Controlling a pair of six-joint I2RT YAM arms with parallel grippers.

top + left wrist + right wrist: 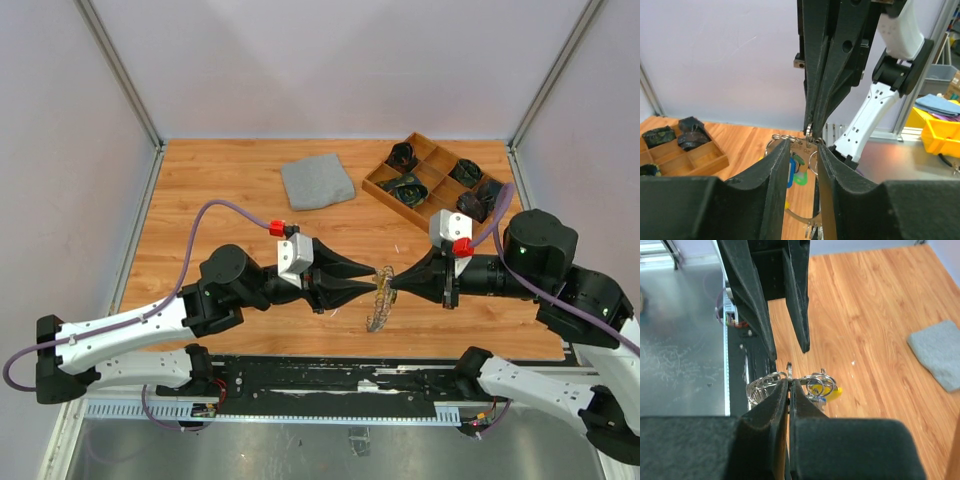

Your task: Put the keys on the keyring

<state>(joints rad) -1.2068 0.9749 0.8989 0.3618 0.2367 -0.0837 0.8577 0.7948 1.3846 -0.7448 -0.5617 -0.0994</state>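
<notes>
Holds the keyring (380,298) aloft over the middle of the counter's (220,190) near edge, keys (827,389) dangling beneath, in the right end effector (393,283), clamped tight. Faces it with the left end effector (374,279), narrowly parted, probably ready to spread the coil.

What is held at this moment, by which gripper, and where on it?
The right gripper pinches the keyring by its thin wire loop; the left gripper is open.

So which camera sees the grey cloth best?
The top camera: the whole grey cloth is in view, nothing covering it. The right wrist camera catches only part of the cloth at its picture's right edge. The left wrist camera does not show it.
</notes>
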